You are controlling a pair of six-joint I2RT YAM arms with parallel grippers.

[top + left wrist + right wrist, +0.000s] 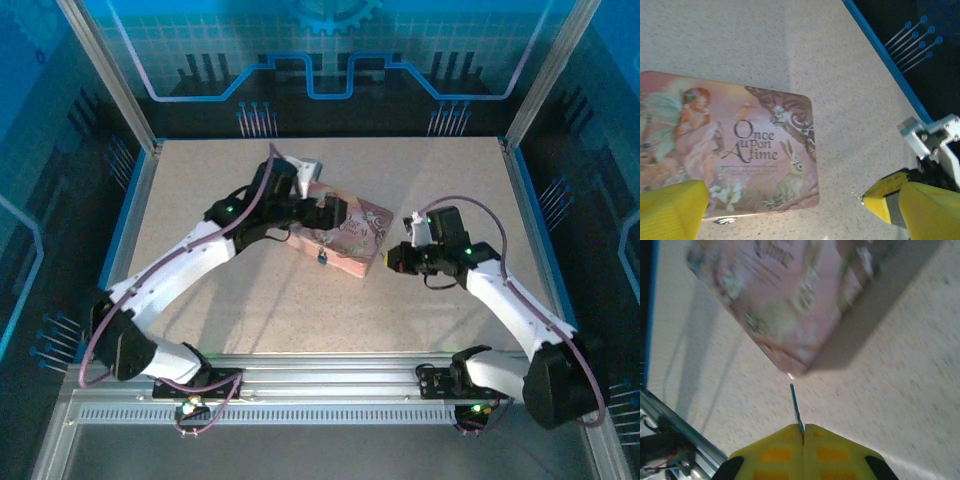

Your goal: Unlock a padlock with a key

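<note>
The tiny bluish padlock [322, 257] hangs at the front side of the pink illustrated tin [345, 233]. My left gripper [326, 214] is over the tin's lid, open wide; its yellow fingers [675, 210] straddle the tin [730, 145] near the front edge, where a small dark shape [724, 220] peeks out. My right gripper [394, 258] is just right of the tin, shut on the key. In the right wrist view the thin bluish key [795, 402] sticks out from the closed gripper [803, 429] toward the tin's corner [800, 360], a short gap away.
The speckled tabletop [300, 310] stretches in front of the tin. A blue rim [885, 55] edges the table on the right of the left wrist view. Metal rails [330, 375] run along the near edge by the arm bases.
</note>
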